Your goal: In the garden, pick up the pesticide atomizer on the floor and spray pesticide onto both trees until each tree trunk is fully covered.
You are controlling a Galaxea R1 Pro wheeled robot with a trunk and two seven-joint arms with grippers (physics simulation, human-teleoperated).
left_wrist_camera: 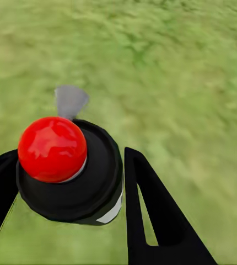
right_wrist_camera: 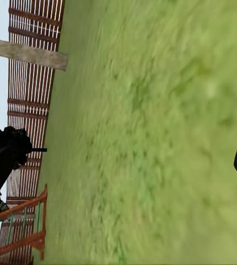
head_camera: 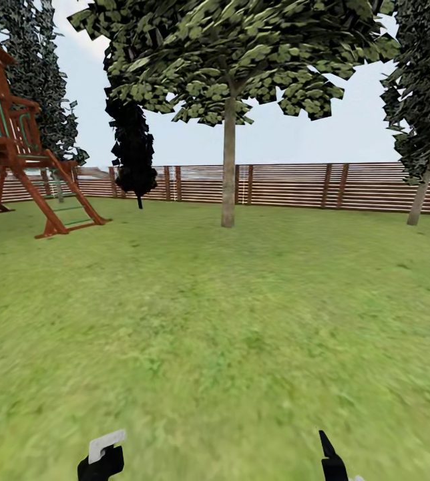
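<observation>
Straight ahead in the upper middle of the head view stands one of the trees point(head_camera: 232, 60), its tree trunk point(head_camera: 228, 160) rising upright from the lawn point(head_camera: 215, 321) just in front of the wooden fence point(head_camera: 295, 186). A second trunk point(head_camera: 418, 197) leans slightly at the right edge of the frame. Both lie well apart from the robot, across open grass, so the coming move looks like a drive forward, with the central trunk the nearer target.

At the lower left of the head view the left gripper point(head_camera: 101, 461) carries the pesticide atomizer point(left_wrist_camera: 69, 168). In the left wrist view its two black fingers point(left_wrist_camera: 151, 210) sit on either side of the black canister body, pinching it, with the red top point(left_wrist_camera: 52, 149) and a grey nozzle point(left_wrist_camera: 70, 100) facing the camera and grass beyond.

At the lower right of the head view the right gripper point(head_camera: 333, 461) shows only a dark fingertip; I cannot tell whether it is spread or closed. It appears to hold nothing. A wooden play frame point(head_camera: 21, 147) stands at the upper left.
</observation>
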